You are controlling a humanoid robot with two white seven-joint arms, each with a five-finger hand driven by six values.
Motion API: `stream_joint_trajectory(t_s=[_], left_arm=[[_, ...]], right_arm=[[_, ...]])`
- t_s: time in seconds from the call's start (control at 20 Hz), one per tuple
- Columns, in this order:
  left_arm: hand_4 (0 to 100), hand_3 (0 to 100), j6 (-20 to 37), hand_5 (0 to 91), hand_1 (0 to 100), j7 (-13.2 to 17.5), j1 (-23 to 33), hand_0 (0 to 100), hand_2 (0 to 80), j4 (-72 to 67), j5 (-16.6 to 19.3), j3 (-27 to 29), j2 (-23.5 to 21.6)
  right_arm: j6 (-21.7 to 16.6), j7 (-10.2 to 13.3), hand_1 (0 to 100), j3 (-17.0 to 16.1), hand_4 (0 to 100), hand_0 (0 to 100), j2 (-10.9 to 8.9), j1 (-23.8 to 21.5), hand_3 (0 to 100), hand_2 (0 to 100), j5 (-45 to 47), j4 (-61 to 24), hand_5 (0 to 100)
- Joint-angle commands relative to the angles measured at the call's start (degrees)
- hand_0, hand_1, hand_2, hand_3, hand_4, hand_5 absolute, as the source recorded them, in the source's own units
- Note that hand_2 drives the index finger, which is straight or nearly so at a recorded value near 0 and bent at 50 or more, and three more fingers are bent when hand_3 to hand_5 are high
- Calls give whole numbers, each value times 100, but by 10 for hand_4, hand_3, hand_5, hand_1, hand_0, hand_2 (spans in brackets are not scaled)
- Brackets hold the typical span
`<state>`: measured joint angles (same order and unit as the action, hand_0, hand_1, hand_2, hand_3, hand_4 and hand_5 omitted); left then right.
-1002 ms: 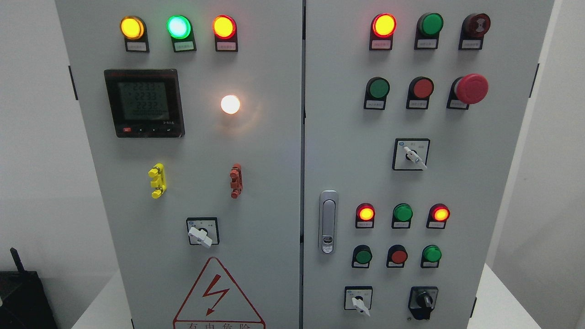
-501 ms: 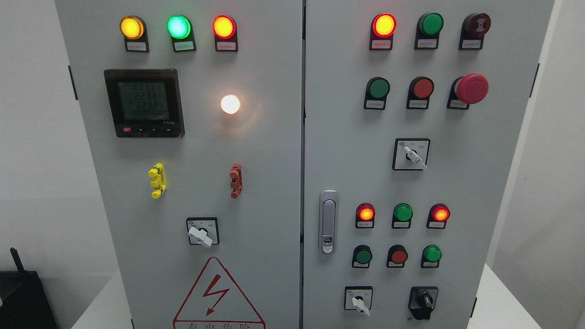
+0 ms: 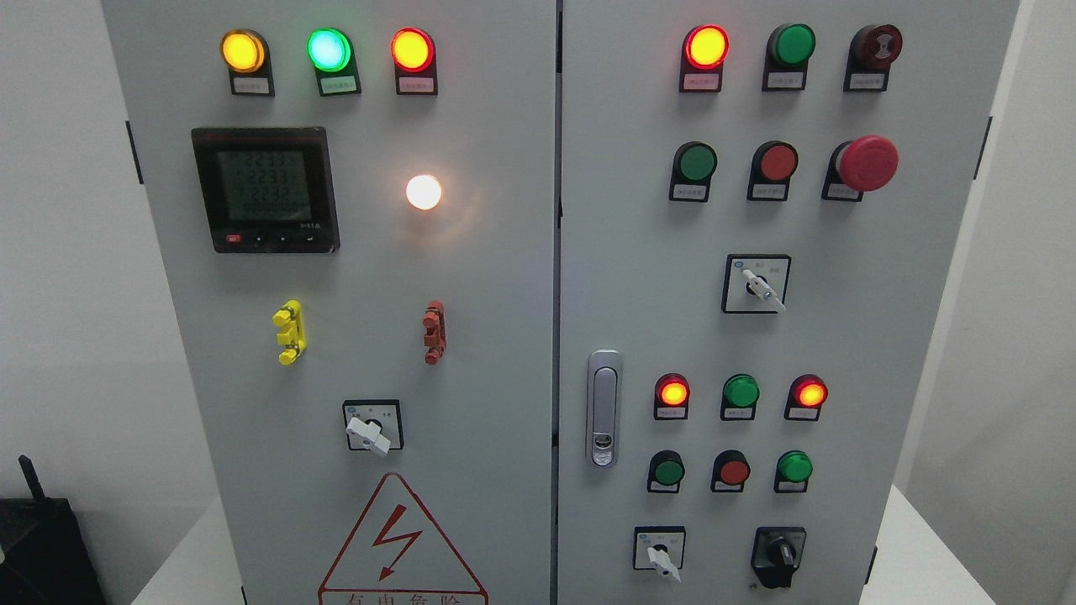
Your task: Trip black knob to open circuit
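Note:
The black knob (image 3: 782, 553) sits at the lower right of the grey cabinet's right door (image 3: 639, 277), on a black square base, with its white pointer line upright. A white-handled selector switch (image 3: 661, 558) is just left of it. Neither of my hands nor arms shows in the head view.
The right door carries lit red lamps (image 3: 706, 45), green and red push buttons, a red mushroom stop button (image 3: 867, 162), a white selector (image 3: 762, 289) and a metal door latch (image 3: 603, 407). The left door has a meter (image 3: 266, 190), lamps and a white selector (image 3: 368, 434). A black device (image 3: 38, 546) stands at lower left.

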<state>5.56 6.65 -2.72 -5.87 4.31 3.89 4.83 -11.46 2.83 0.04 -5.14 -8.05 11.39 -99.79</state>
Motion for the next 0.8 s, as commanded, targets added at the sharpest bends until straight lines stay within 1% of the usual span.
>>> stream_joint_trajectory(t_s=[0.0, 0.2, 0.45, 0.6, 0.75], left_arm=[[0, 0, -2, 0, 389, 3, 0, 120, 0, 112, 0, -3, 0], [0, 0, -2, 0, 389, 3, 0, 120, 0, 112, 0, -3, 0], [0, 0, -2, 0, 389, 3, 0, 120, 0, 112, 0, -3, 0], [0, 0, -2, 0, 389, 3, 0, 120, 0, 112, 0, -3, 0], [0, 0, -2, 0, 389, 3, 0, 120, 0, 112, 0, 6, 0]], right_arm=[[108, -2, 99, -48, 851, 0, -22, 163, 960, 0, 38, -208, 691], [152, -10, 98, -39, 850, 0, -22, 356, 961, 0, 38, -67, 690], [152, -10, 100, -21, 849, 0, -22, 435, 961, 0, 47, 21, 690], [152, -10, 100, 101, 848, 0, -22, 435, 961, 0, 47, 47, 689], [152, -10, 101, 111, 846, 0, -22, 453, 961, 0, 47, 118, 687]])
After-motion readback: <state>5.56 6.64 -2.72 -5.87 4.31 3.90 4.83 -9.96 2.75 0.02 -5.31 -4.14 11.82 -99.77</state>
